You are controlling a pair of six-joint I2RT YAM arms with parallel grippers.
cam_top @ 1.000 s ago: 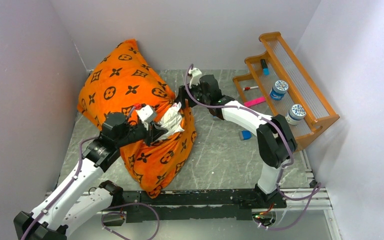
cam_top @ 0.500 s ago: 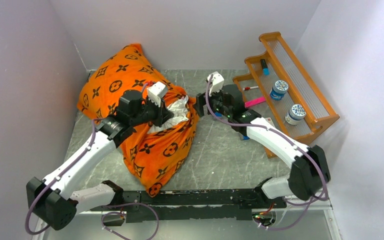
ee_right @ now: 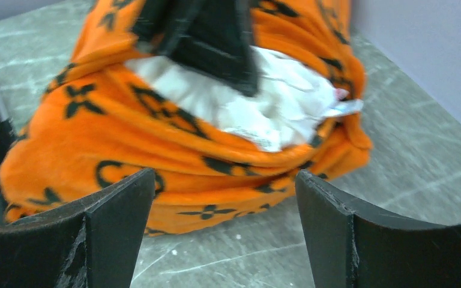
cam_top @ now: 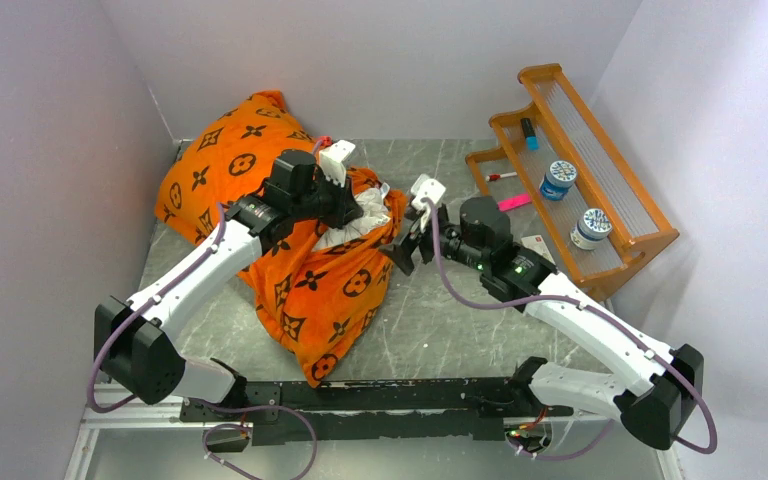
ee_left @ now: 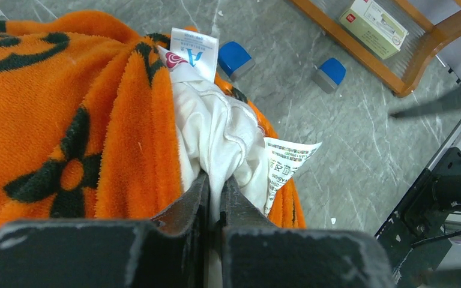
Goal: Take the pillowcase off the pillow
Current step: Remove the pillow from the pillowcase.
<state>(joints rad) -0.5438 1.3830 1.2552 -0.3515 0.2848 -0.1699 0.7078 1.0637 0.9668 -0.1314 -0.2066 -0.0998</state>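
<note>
The orange pillowcase (cam_top: 320, 290) with dark brown motifs lies bunched at the table's left and back. The white pillow (cam_top: 368, 208) bulges out of its open mouth. My left gripper (cam_top: 355, 210) is shut on a fold of the pillow (ee_left: 216, 132), with the pillowcase (ee_left: 66, 108) on its left and two care labels beside the fold. My right gripper (cam_top: 400, 250) stands open just right of the mouth. It faces the pillowcase (ee_right: 174, 156) and the pillow (ee_right: 246, 108) without touching either, and the pillowcase and bare table show between its fingers (ee_right: 120, 210).
A wooden stepped rack (cam_top: 650, 235) stands at the right, holding two jars (cam_top: 560, 180) and small items. Two blue blocks (ee_left: 235, 58) lie on the table near it, and a small box lies on its lowest shelf. Walls close in the left and back.
My left gripper has carried the pillow's fold back and to the right. The right gripper has opened wider and drawn back from the pillowcase's mouth toward the near side.
</note>
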